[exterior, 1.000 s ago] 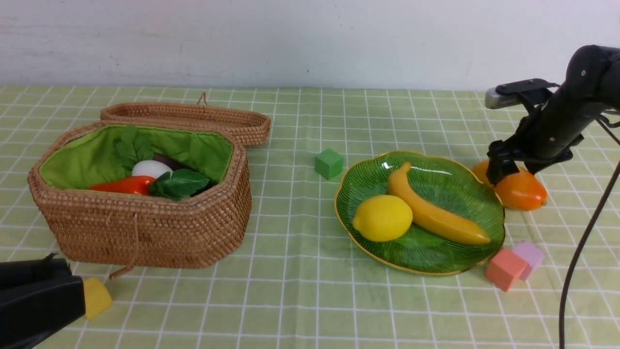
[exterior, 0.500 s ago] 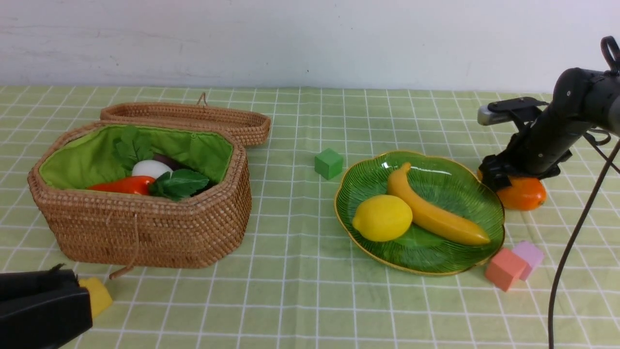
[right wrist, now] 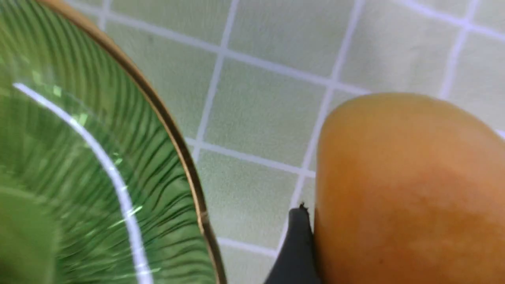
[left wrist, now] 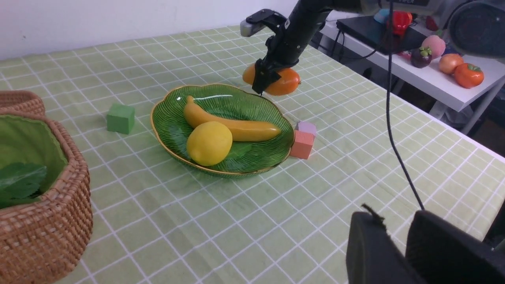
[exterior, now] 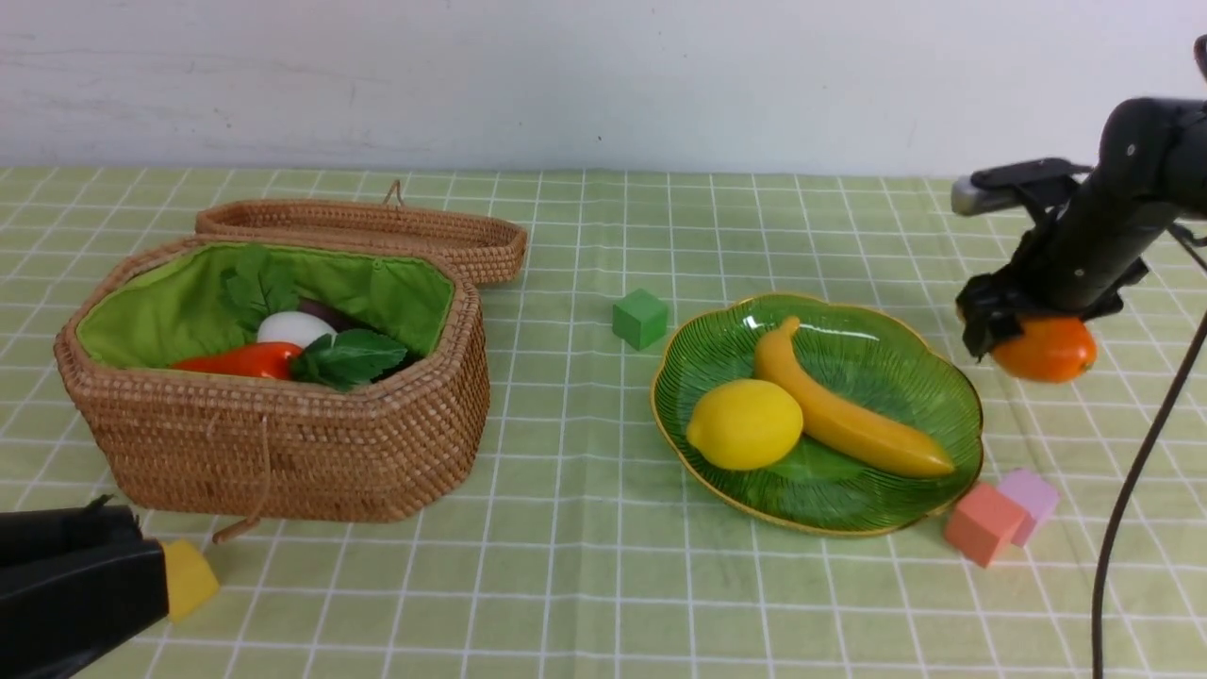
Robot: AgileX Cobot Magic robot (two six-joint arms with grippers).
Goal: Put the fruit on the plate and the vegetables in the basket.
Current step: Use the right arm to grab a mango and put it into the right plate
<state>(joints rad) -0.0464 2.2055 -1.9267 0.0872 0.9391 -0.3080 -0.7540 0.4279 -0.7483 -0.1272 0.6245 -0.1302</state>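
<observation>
The basket [exterior: 283, 415] on the left holds the vegetables, while the plate [exterior: 943, 396] carries the banana [exterior: 849, 415] and lemon [exterior: 745, 424], leaving bare dish nearest the mango. The right gripper [exterior: 1014, 335] clamps the mango [exterior: 1047, 349], raised off the cloth just beside the rim; it looks rigid, light and glossy, hence slippery, so grip across its middle. The left gripper [exterior: 75, 585] stays high, jaws narrow, holding nothing visible; pink blocks [exterior: 1000, 514] touch the rim.

A ribbed green plate [exterior: 905, 372] is gold-rimmed; the desk [exterior: 585, 585] is green-checked; the mango [exterior: 1047, 349] is orange.
</observation>
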